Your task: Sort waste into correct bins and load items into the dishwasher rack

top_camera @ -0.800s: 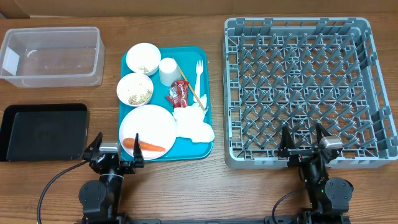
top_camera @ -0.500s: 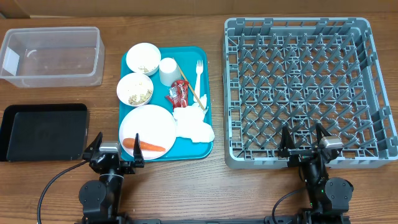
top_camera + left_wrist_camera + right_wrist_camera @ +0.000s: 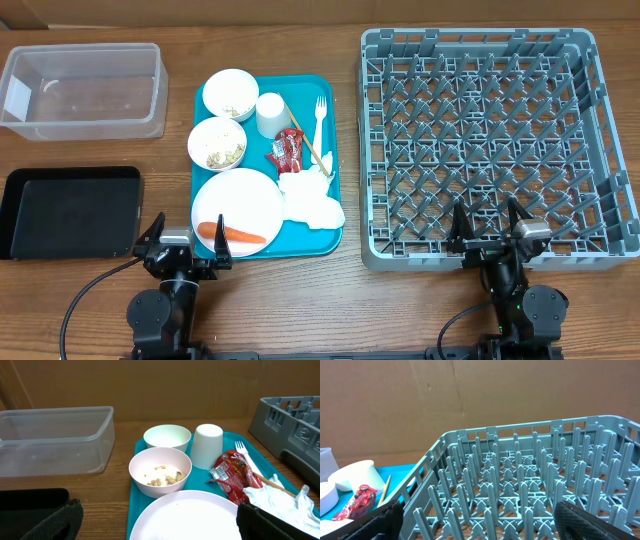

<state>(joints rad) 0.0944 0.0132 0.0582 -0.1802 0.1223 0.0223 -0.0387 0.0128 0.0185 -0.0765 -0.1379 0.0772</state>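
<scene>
Overhead, teal tray (image 3: 300, 88) between black tray (image 3: 70, 213) and rack (image 3: 470, 38), clear tub (image 3: 85, 90) beyond

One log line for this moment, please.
left tool: open, empty | right tool: open, empty | carrot: on plate | rack: empty | clear tub: empty | black tray: empty

A flat rectangular teal plastic tray (image 3: 298, 92) lies on the brown wood-grain table (image 3: 400, 300), left of centre, its long sides running near to far. A plain brown cardboard wall (image 3: 470, 390) stands along the table's far edge
</scene>
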